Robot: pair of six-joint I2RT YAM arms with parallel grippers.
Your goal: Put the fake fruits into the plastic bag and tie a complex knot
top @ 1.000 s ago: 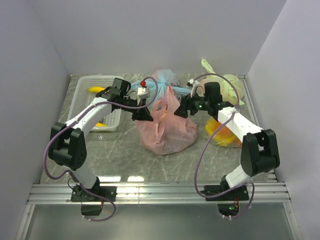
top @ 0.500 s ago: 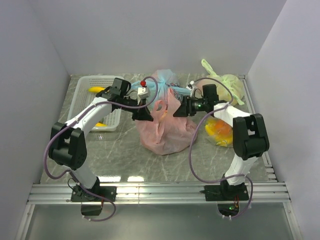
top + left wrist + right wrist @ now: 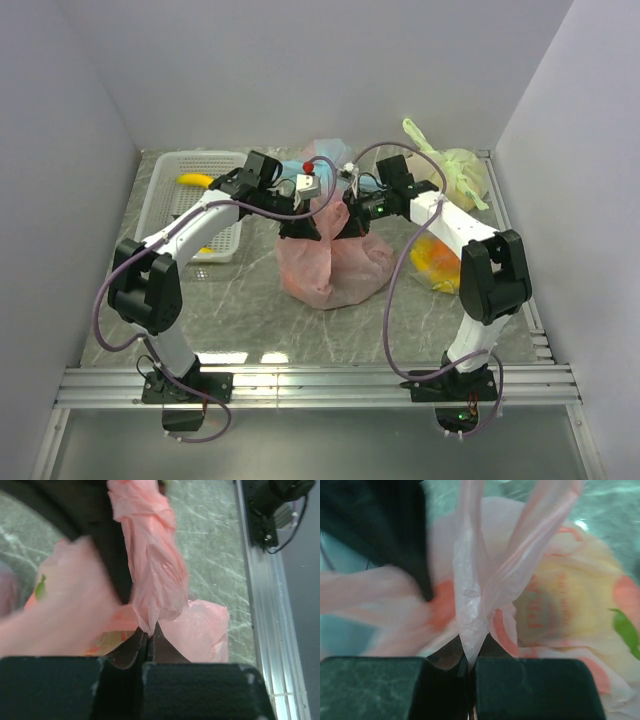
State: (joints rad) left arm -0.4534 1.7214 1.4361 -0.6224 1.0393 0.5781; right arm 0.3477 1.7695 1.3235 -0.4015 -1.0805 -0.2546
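Was the tying step imo, fake fruits [image 3: 555, 600] prob already inside. My left gripper [image 3: 147, 639] was pinched tight on a twisted pink handle [image 3: 150, 565] of the thin crinkly pink plastic bag [image 3: 335, 268], which sat mid-table btw both arms. Right gripper [image 3: 470, 667] was clamped on the other handle loop [image 3: 470, 610]. Next move needed crossing those w/o slipping or tearing.

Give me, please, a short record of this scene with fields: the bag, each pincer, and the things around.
Pink bag: middle of the table, fake fruits showing through
Left pincer: shut on pink handle
Right pincer: shut on handle loop
Knot: no finished one visible
Basket: far left, a banana inside
Green bag: far right
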